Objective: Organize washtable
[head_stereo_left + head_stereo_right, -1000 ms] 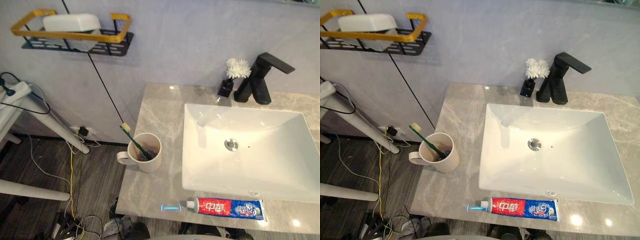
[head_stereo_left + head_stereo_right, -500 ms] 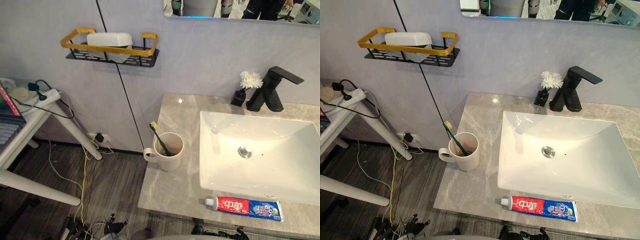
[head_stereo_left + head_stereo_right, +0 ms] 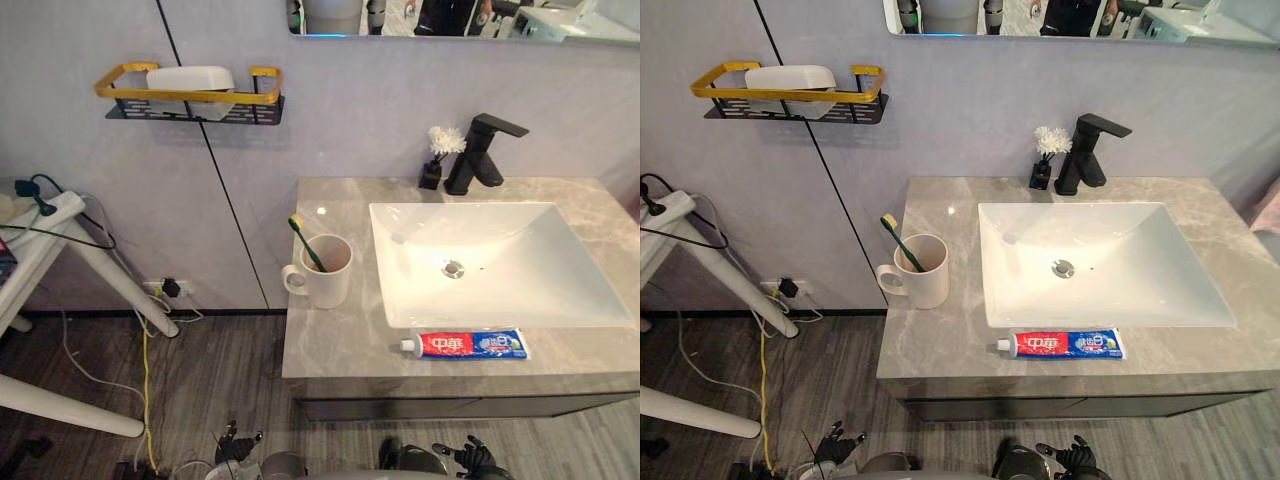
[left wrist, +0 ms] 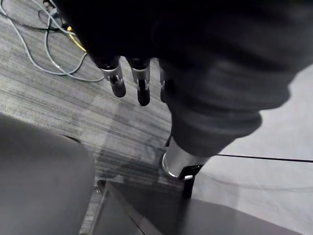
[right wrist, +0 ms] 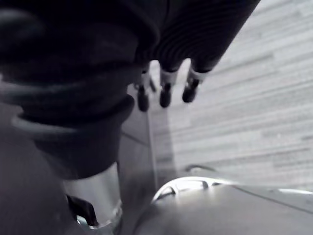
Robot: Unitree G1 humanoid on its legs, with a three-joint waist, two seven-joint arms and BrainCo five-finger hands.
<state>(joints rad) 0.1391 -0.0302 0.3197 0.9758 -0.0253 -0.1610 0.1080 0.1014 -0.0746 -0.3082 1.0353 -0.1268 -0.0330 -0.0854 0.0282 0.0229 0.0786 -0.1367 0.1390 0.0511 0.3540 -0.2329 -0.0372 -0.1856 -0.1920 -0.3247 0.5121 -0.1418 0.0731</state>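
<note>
Left robot hand (image 4: 118, 84) hangs low over the grey plank floor (image 4: 44, 98), fingers straight and relaxed, holding nothing. Right robot hand (image 5: 165, 95) is the same story: fingers loose and pointing down, nothing in its grasp. From the head camera both sit at the bottom edge, below the front of the counter (image 3: 335, 345) and well apart from everything on it.

Up on the counter, the toothpaste (image 3: 465, 345) lies flat along the front edge, just in front of the sink (image 3: 560, 290), its cap pointing to the robot's left. Over on the left part of the counter stands a white mug (image 3: 325, 280), upright, handle turned toward the left edge. A green toothbrush (image 3: 308, 248) leans in it, bristles up and tilted to the left. The white sink takes the right part of the counter. Behind it, at the wall, a black tap (image 3: 482, 150) reaches over it, and white flowers (image 3: 443, 140) in a small dark vase (image 3: 431, 176) stand just beside the tap on its left.

On the wall to the left, a black shelf (image 3: 195, 110) with a yellow rail carries a white soap box (image 3: 190, 78). A mirror (image 3: 450, 15) runs along the top, and a white stand (image 3: 60, 230) with cables is at far left.
</note>
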